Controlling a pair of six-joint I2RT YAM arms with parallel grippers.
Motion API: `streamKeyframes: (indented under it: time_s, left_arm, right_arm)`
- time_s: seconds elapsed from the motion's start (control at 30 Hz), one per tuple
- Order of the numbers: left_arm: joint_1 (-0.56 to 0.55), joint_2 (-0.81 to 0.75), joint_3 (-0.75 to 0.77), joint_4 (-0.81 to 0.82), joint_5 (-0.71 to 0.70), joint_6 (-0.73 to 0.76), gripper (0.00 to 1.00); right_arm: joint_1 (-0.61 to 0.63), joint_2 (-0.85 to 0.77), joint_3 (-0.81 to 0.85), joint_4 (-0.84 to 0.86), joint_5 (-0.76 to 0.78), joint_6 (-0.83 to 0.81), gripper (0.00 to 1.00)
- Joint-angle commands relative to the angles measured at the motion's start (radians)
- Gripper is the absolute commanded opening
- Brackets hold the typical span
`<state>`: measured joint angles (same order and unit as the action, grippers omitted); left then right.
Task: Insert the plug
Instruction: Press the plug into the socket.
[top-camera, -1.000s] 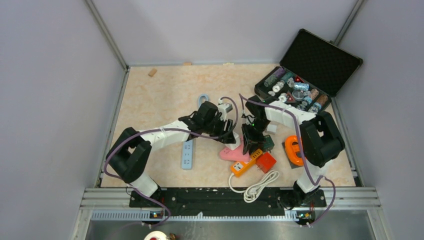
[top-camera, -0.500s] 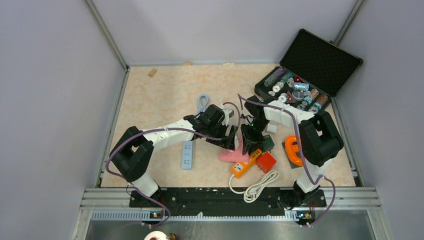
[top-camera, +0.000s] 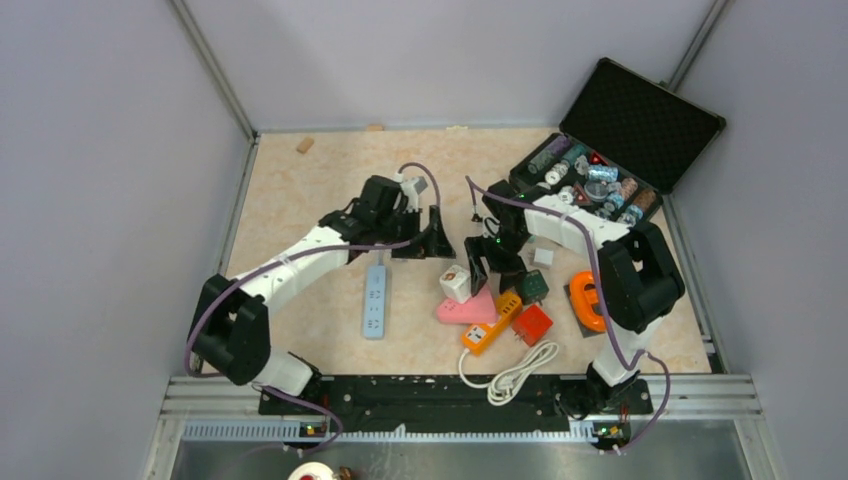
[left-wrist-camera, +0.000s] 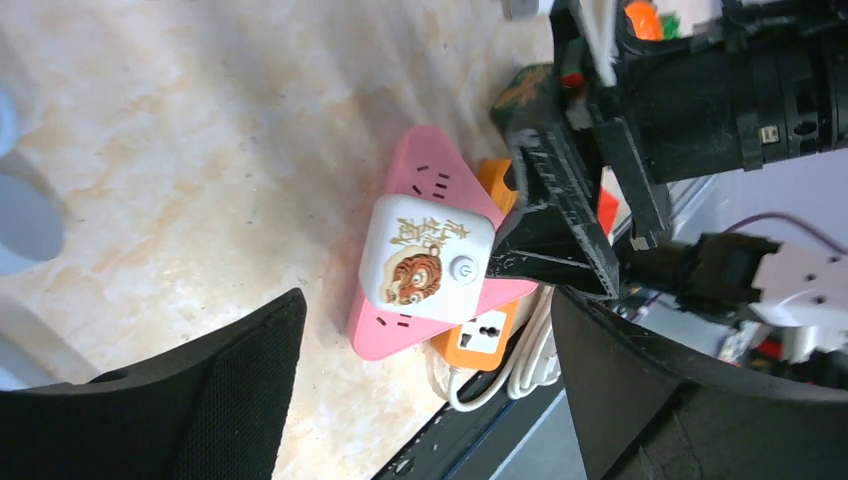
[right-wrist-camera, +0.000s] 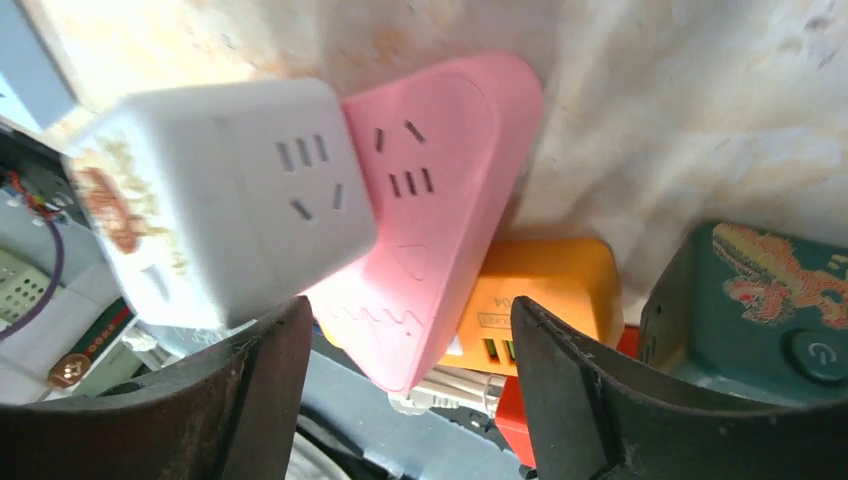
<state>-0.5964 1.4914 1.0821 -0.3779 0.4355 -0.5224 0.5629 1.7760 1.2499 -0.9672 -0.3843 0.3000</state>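
Hidden: prongs of the white cube plug (left-wrist-camera: 428, 257) are lying out of sight underneath it.
Plug: sitting on the pink power strip (left-wrist-camera: 420, 180), frame centre, tiger print facing up.
Left gripper (top-camera: 420, 245): hanging wide open, upper centre.
Right gripper (top-camera: 493, 275): spreading open beside the plug.

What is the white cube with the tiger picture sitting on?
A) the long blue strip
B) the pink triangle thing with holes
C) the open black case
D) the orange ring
B: in the left wrist view, the white plastic cube socket with the tiger picture rests on top of the pink triangular plastic power strip, overlapping its middle.
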Motion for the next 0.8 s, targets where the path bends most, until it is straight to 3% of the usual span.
streamKeyframes:
  time_s: [0.0, 0.13, 0.33, 0.4, 0.5, 0.6, 0.77]
  left_arm:
    - [0.099, -0.038, -0.085, 0.135, 0.171, -0.124, 0.86]
    - [0.122, 0.025, -0.075, 0.128, 0.249, -0.118, 0.66]
    - [0.119, 0.09, -0.092, 0.146, 0.308, -0.098, 0.63]
    - [0.111, 0.104, -0.107, 0.145, 0.314, -0.088, 0.61]
    - [0.09, 0.137, -0.115, 0.14, 0.312, -0.073, 0.52]
    - [0.068, 0.17, -0.1, 0.105, 0.288, -0.041, 0.48]
    - [0.05, 0.209, -0.106, 0.069, 0.251, -0.009, 0.45]
  right_arm:
    - [-0.005, -0.044, 0.089, 0.035, -0.033, 0.017, 0.71]
    - [-0.012, -0.034, 0.102, 0.045, -0.1, 0.073, 0.67]
    - [-0.016, -0.01, 0.087, 0.055, -0.201, 0.111, 0.53]
    - [-0.016, -0.01, 0.088, 0.032, -0.19, 0.102, 0.44]
    - [-0.016, -0.014, 0.09, -0.01, -0.145, 0.071, 0.38]
    - [-0.015, -0.024, 0.076, -0.05, -0.079, 0.032, 0.38]
    - [-0.015, -0.06, 0.026, -0.066, -0.016, 0.01, 0.53]
